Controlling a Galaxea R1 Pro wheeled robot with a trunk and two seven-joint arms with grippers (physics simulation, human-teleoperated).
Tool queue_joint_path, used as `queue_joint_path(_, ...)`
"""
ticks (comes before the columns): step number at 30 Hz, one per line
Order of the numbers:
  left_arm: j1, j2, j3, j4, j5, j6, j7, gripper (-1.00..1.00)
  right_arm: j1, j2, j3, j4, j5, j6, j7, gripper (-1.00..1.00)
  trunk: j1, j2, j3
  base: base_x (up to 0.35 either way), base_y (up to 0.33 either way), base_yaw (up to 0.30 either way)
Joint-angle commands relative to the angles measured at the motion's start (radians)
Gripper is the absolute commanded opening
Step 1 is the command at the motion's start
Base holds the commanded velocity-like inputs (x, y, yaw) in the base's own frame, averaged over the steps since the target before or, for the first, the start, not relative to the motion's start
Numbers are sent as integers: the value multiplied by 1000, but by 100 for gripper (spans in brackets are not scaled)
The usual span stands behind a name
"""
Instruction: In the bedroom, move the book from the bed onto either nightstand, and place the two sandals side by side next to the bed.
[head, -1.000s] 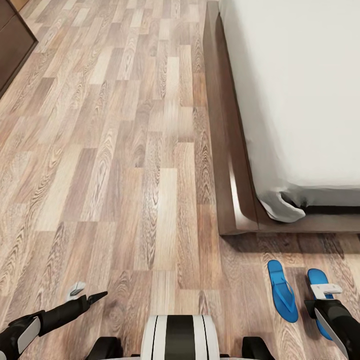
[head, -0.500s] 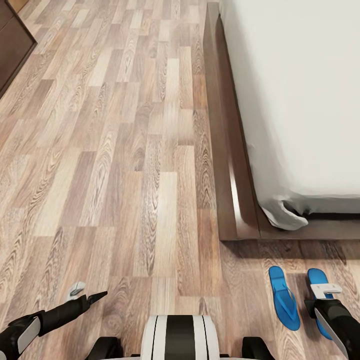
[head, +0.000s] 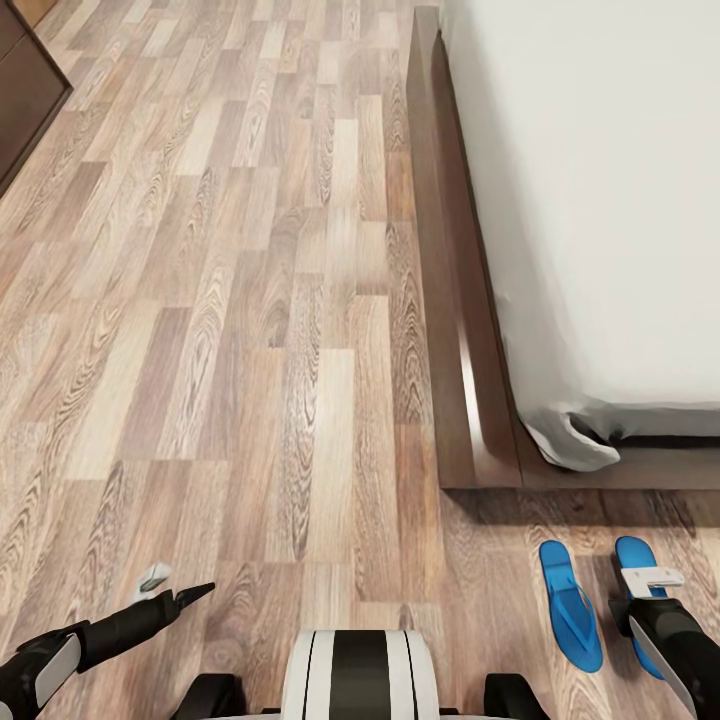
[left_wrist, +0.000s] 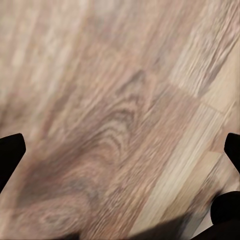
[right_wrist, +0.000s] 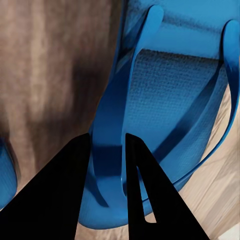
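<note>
Right gripper clenches a thin strap of one bright blue flip-flop sandal at the near right, beside its twin blue sandal lying flat on the wood-plank floor. Both sit just off the near corner of the low dark-wood bed with its grey mattress cover. Left gripper hovers spread open over bare planks, near left.
</note>
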Motion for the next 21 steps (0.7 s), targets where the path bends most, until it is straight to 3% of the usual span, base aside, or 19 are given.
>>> queue_joint_path(1,0,0,0,0,6,10,-2,100,0,-2,6,-1,-11,4,-10,-100,0,0,-1,8,0,0)
queue_joint_path(8,0,0,0,0,6,12,-3,100,0,-2,6,-4,-11,-9,-9,-100,1,-1,-12,2,0,0)
queue_joint_path(13,0,0,0,0,6,12,-3,100,0,-2,6,-6,-11,-127,-9,-100,1,-1,-12,0,0,0)
queue_joint_path(21,0,0,0,0,6,12,-4,100,0,-2,6,-5,-10,-142,-10,-100,1,-1,-12,0,0,0)
